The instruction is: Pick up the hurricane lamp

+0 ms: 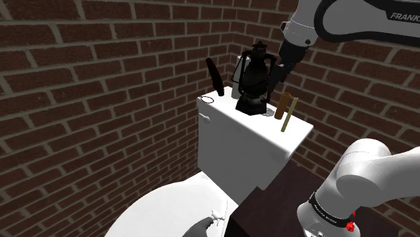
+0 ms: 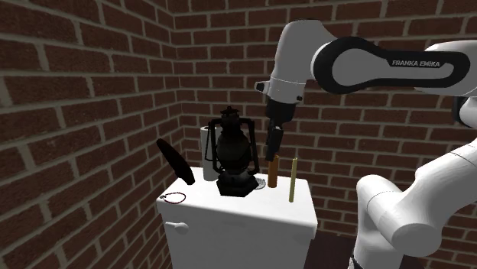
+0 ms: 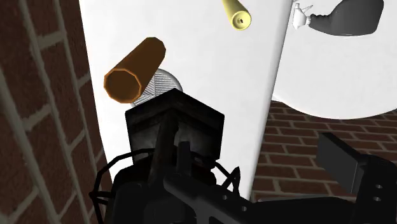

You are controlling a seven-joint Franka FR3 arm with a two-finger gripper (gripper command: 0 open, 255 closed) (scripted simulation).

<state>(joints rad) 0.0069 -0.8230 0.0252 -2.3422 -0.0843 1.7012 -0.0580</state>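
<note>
The black hurricane lamp (image 1: 254,79) stands upright on the white toilet tank lid (image 1: 229,118), with a wire cage around its globe. My gripper (image 1: 276,73) hangs close beside the lamp's upper part, on the shoulder view's right. In the second exterior view the gripper (image 2: 272,149) points down just right of the lamp (image 2: 232,153). In the wrist view I look down over the lamp (image 3: 175,137) to its square base. One finger (image 3: 347,167) stands well off to the lamp's side, the other is hidden by the lamp. The fingers are open and do not clasp it.
On the lid stand a brown cylinder (image 1: 285,106), a thin yellow stick (image 1: 288,122), a white cylinder (image 1: 240,67) behind the lamp, a black curved object (image 1: 214,73) and a small red ring (image 1: 207,99). Brick walls (image 1: 101,81) close the corner. The toilet bowl (image 1: 168,209) lies below.
</note>
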